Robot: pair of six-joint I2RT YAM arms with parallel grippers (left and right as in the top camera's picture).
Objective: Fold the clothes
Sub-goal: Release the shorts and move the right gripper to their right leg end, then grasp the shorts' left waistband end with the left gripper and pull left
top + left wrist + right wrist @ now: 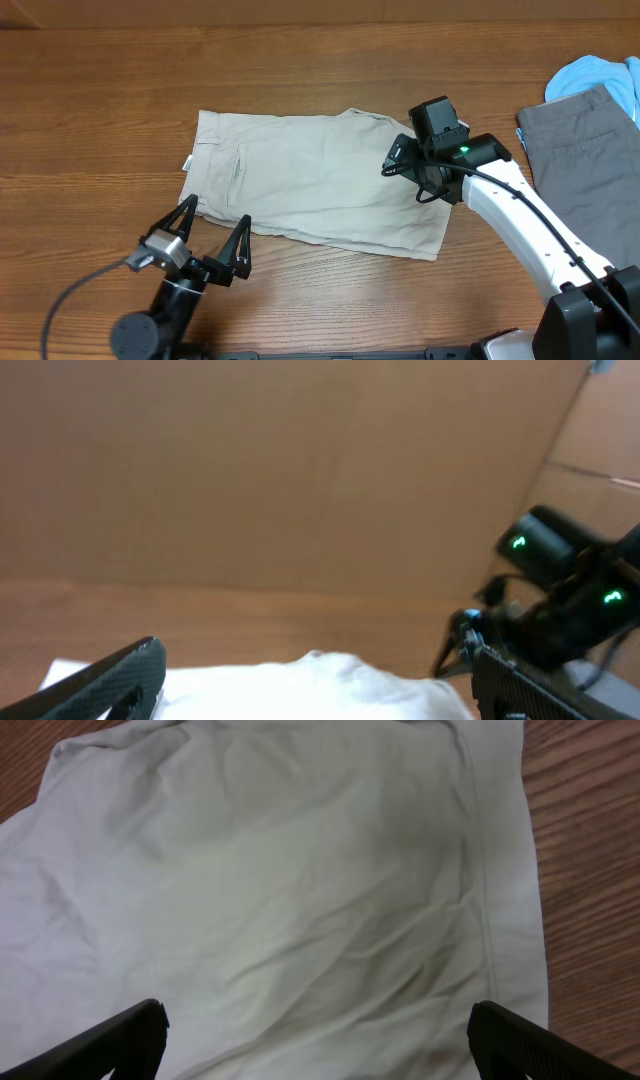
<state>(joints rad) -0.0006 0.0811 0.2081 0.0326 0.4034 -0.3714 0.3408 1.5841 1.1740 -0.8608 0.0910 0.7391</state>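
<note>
The beige khaki shorts (310,180) lie flat and folded in half on the wooden table, waistband at the left with a small white label at its edge. My right gripper (400,165) is open and hovers over the shorts' right part; its view shows wrinkled beige cloth (300,890) with a hem seam between the open fingers (315,1040). My left gripper (212,232) is open and empty just in front of the shorts' near left corner. Its view shows the pale cloth (300,690) low between the fingers (315,690). Grey shorts (580,140) and a light blue garment (600,75) lie at the far right.
The wooden table (100,120) extends to the left and behind the shorts. The right arm's white link (520,215) crosses from the front right corner. A brown wall (280,470) fills the left wrist view, with the right arm (560,590) at its right.
</note>
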